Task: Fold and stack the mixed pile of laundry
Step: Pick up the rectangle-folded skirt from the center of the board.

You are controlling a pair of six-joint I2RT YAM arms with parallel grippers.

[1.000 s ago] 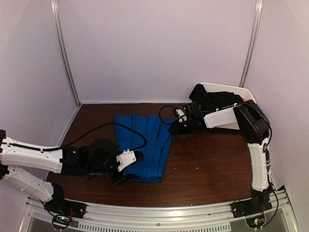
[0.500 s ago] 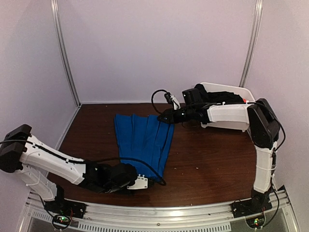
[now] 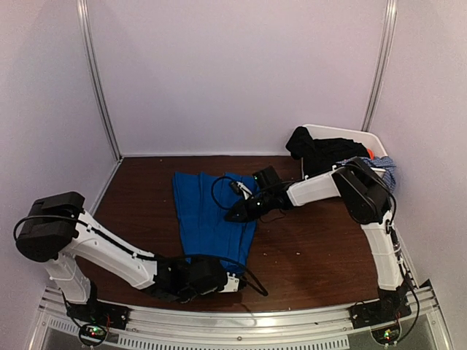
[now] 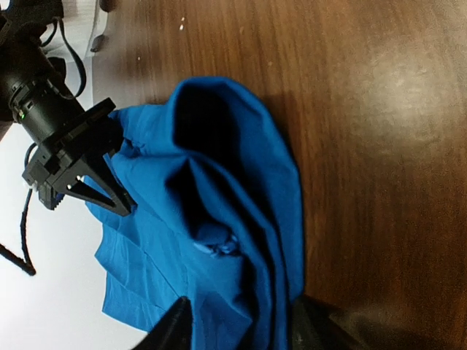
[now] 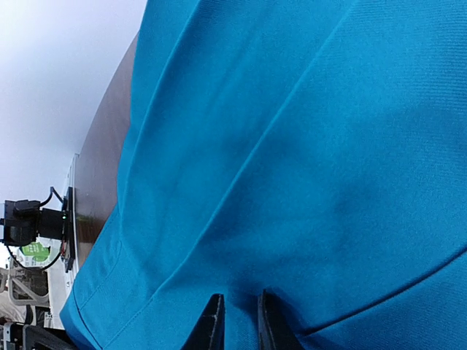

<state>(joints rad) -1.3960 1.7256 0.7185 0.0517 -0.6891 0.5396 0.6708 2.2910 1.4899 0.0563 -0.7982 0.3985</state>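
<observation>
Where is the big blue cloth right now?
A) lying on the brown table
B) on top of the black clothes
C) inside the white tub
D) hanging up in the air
A: the blue cloth lies spread on the brown table, outside the white tub that holds the black clothes.

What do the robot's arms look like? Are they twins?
Yes, they match. The left arm and right arm are made of white tube-like links with chunky black joints. Thin black cables loop along them. Their jaws are black and pointed. Small lights glow at the bases.
</observation>
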